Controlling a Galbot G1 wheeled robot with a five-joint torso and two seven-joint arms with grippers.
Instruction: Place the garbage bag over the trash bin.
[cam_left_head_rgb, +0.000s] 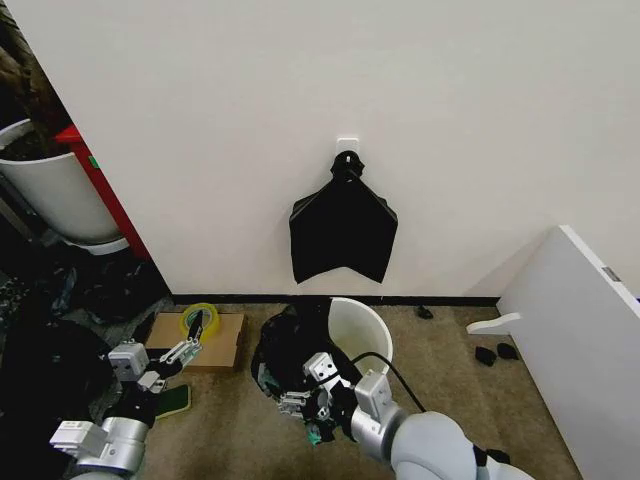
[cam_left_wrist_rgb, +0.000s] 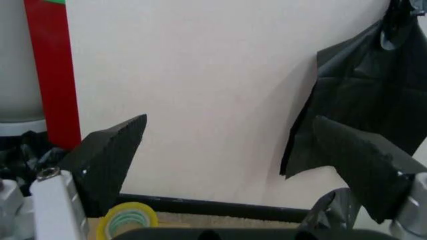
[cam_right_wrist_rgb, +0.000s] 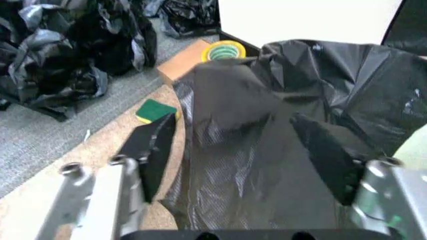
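On carpet: one trash bin (cam_left_head_rgb: 362, 328), several garbage bags (cam_left_head_rgb: 288, 350), two claws.

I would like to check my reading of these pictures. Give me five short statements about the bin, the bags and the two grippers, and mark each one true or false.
1. The garbage bag covers the whole rim of the trash bin. False: it is bunched at the bin's left side, and much of the white rim is bare.
2. The right gripper is open beside the garbage bag. True.
3. The left gripper is shut on the yellow tape roll. False: it is open and holds nothing.
4. A flat black bag bundle hangs on the wall above the bin. True.
5. The tape roll lies on a cardboard box. True.
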